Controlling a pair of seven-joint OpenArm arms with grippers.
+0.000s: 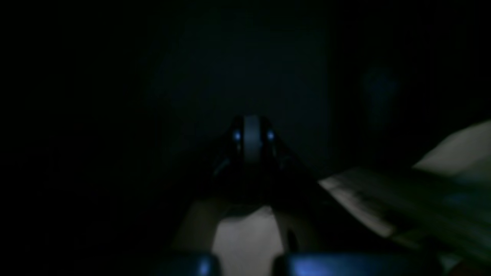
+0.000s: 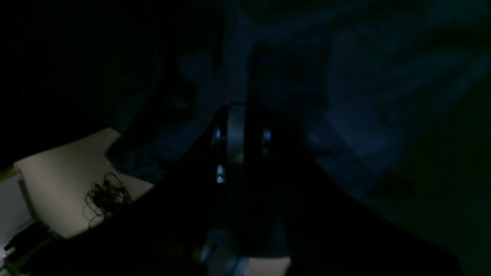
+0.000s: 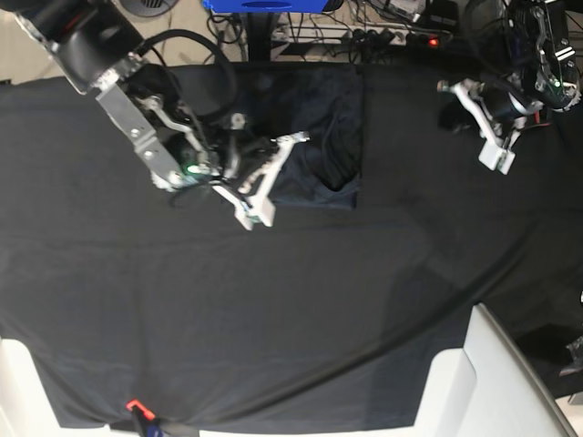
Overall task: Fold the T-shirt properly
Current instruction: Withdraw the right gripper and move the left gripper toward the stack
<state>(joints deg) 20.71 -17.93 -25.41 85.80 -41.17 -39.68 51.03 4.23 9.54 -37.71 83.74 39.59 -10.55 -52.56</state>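
The dark slate-grey T-shirt (image 3: 314, 137) lies as a folded, rumpled rectangle at the back middle of the black tablecloth (image 3: 273, 309). My right gripper (image 3: 284, 179) is almost shut, its white fingers (image 3: 290, 148) in a V at the shirt's left front edge, with nothing held. In the right wrist view the bluish shirt fabric (image 2: 356, 99) fills the upper right, very dark. My left gripper (image 3: 474, 127) is shut and empty over bare tablecloth, well to the right of the shirt. The left wrist view is almost black and shows no shirt.
White furniture (image 3: 496, 382) stands past the table's front right corner. A blue object (image 3: 264, 5) and cables (image 3: 383, 32) lie behind the back edge. A small red marker (image 3: 134, 405) sits at the front edge. Pale floor (image 2: 65, 180) with a tangle of cable (image 2: 107, 197) shows off the table.
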